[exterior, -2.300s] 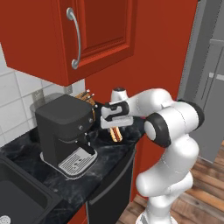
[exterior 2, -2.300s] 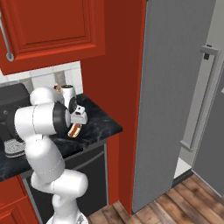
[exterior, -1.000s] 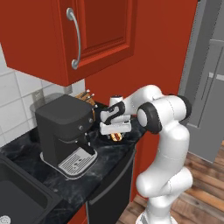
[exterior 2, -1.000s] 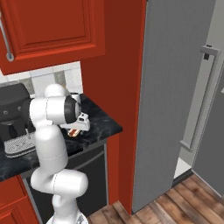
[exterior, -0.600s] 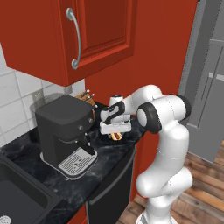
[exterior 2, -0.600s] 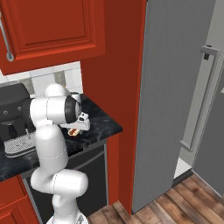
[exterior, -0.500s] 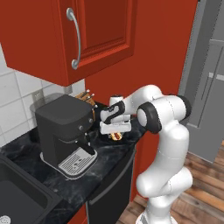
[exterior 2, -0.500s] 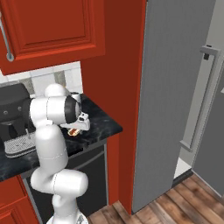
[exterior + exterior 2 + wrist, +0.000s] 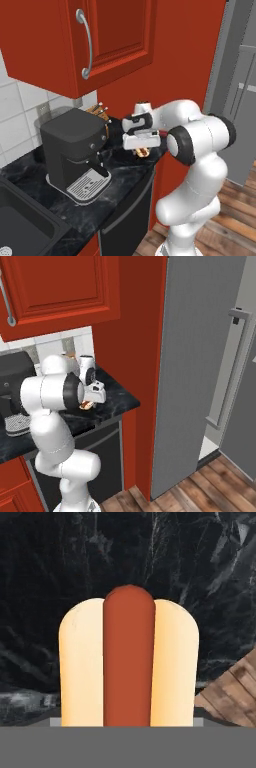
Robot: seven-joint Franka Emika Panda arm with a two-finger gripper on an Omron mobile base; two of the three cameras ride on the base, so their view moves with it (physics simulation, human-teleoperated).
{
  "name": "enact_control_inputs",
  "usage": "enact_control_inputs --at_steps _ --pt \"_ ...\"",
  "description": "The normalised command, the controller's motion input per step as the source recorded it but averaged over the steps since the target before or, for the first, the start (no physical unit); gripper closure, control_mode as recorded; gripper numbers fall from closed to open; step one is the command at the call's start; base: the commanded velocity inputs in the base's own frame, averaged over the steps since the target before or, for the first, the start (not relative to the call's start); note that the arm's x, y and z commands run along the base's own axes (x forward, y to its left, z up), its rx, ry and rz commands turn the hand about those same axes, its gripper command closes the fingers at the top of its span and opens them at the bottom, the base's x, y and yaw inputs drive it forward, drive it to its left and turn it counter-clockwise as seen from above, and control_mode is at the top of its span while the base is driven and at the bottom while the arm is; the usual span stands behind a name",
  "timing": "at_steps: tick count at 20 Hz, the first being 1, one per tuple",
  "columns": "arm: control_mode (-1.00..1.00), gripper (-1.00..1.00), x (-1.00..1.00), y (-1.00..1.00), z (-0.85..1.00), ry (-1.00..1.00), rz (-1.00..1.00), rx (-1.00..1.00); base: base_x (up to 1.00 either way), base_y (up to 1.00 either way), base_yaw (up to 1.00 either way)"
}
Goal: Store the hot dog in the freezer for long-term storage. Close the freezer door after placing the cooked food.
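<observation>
A white robot arm reaches over a black marble counter (image 9: 105, 200) in a red-cabinet kitchen, its end effector (image 9: 142, 150) poised directly over a hot dog (image 9: 129, 662) near the counter's right end. In the hand view the hot dog appears lengthwise, a red-brown sausage set between two pale bun halves, with the dark stone beneath it and a corner of wooden floor (image 9: 230, 692) to the lower right. Whether the end effector is spread or pinching the hot dog cannot be told; its fingertips are hidden in all three views. From the left base view, a black coffee machine (image 9: 75, 150) stands on the counter to the left of the arm, beneath a red upper cabinet (image 9: 75, 40) with a curved metal handle. From the right base view, the tall grey fridge (image 9: 200, 366) stands right of a red side panel, and its freezer door (image 9: 240, 391), with a long vertical bar handle, is swung open.
</observation>
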Motion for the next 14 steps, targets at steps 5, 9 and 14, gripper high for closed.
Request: enact_control_inputs --at_steps 5,9,14 --pt "-1.00 1.00 -1.00 -0.37 1.00 0.02 -0.03 0.00 0.00 0.00 0.00" --pt "-1.00 1.00 -1.00 -0.27 1.00 0.00 -0.05 -0.01 0.00 0.00 0.00" --pt "-1.00 1.00 -1.00 -0.33 1.00 0.00 -0.02 -0.01 0.00 0.00 0.00"
